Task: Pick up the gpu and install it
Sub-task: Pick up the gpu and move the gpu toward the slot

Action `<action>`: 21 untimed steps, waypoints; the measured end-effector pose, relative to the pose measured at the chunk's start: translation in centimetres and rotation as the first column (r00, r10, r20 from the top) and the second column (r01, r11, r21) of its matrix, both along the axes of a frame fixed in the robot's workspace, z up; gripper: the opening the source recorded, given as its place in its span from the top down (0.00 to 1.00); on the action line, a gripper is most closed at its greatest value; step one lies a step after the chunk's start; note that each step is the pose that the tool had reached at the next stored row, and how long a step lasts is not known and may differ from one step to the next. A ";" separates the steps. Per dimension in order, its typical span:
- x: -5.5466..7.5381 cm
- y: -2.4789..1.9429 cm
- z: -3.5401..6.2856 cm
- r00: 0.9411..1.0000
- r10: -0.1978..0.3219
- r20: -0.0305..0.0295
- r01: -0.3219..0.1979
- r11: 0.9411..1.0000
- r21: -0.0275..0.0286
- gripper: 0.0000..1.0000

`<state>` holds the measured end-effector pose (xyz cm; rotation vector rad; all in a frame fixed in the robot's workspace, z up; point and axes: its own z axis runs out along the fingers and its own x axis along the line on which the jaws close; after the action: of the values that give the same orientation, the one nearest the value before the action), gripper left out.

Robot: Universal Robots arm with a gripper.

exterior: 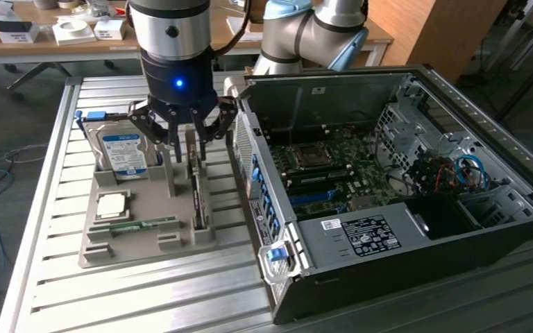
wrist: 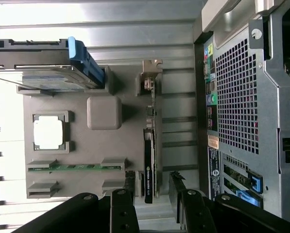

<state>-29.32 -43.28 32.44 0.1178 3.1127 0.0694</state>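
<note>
One claw, fingers apart, just above the gpu upright in its grey tray

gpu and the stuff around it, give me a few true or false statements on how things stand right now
1. The gpu stands on edge in a slot of the grey holder. True.
2. The gripper is shut on the hard drive. False: it is open and sits over the gpu, while the hard drive stands apart in the holder.
3. The gpu is already installed in the computer case. False: it is in the holder, outside the computer case.
4. The computer case is open, with its motherboard showing. True.
5. A green memory stick lies in the holder. True.
</note>
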 end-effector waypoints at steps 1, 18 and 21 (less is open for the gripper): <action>0.0 0.00 0.00 1.000 0.000 0.000 0.000 1.000 0.000 0.58; 0.0 0.01 -1.95 1.000 0.000 0.000 0.000 1.000 0.000 0.58; 0.2 0.00 -2.01 1.000 0.000 0.000 0.000 1.000 0.000 0.58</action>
<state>-29.09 -43.28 30.42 0.1177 3.1125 0.0697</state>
